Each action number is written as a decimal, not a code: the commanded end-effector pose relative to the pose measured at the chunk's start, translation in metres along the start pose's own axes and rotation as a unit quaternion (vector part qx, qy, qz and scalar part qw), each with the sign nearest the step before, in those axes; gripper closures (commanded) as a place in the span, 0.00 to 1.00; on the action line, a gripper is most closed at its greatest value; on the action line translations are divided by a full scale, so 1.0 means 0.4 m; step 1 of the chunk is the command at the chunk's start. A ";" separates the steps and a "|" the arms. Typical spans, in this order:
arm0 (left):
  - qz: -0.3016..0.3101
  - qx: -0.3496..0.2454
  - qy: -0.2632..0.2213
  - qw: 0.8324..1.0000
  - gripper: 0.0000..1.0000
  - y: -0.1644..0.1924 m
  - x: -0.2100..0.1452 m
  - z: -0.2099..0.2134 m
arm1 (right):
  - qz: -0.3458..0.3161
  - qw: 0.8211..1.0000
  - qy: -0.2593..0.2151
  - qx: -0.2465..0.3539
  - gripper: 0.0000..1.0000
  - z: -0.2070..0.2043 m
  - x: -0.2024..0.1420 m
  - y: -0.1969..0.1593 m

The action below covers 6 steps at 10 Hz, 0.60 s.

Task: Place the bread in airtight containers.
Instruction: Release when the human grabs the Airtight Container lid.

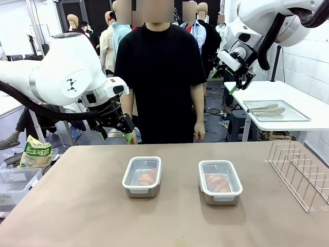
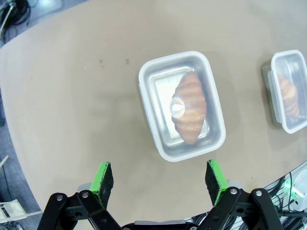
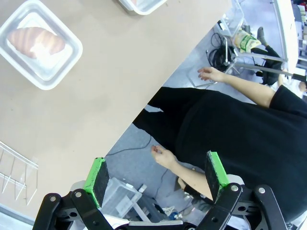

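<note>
Each croissant (image 1: 147, 178) lies sealed under a clear lid (image 2: 181, 106) in its own steel container (image 1: 142, 177), side by side mid-table, so the job looks finished; the left gripper (image 2: 158, 181) and right gripper (image 3: 156, 177) hang raised, empty, jaws wide.

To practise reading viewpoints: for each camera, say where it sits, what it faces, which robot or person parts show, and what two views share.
Front: between the arms, facing across the table at the person; both arms raised.
Left wrist: above the table, looking down past the open left gripper at a lidded container with bread.
Right wrist: high, looking down past the open right gripper at the table edge and person.
Shared: both wrist views show both containers.
</note>
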<state>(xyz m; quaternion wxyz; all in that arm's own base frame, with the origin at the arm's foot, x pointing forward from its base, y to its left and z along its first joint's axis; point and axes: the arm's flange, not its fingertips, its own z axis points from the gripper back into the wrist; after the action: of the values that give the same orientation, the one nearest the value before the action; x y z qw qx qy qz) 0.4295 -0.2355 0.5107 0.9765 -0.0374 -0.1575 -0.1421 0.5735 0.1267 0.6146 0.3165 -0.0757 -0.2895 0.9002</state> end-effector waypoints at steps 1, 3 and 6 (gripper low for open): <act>0.005 -0.001 0.000 1.000 0.00 0.003 -0.001 0.002 | -0.004 1.000 -0.003 -0.007 0.00 -0.006 0.008 0.013; 0.005 -0.001 0.000 1.000 0.00 0.003 -0.001 0.002 | -0.004 1.000 -0.003 -0.007 0.00 -0.006 0.008 0.013; 0.005 -0.001 0.000 1.000 0.00 0.003 -0.001 0.002 | -0.004 1.000 -0.003 -0.007 0.00 -0.006 0.008 0.013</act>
<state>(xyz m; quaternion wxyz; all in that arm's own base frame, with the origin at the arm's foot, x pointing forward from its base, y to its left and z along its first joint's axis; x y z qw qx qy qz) 0.4295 -0.2355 0.5107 0.9765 -0.0374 -0.1575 -0.1421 0.5734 0.1269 0.6146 0.3163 -0.0757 -0.2895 0.9002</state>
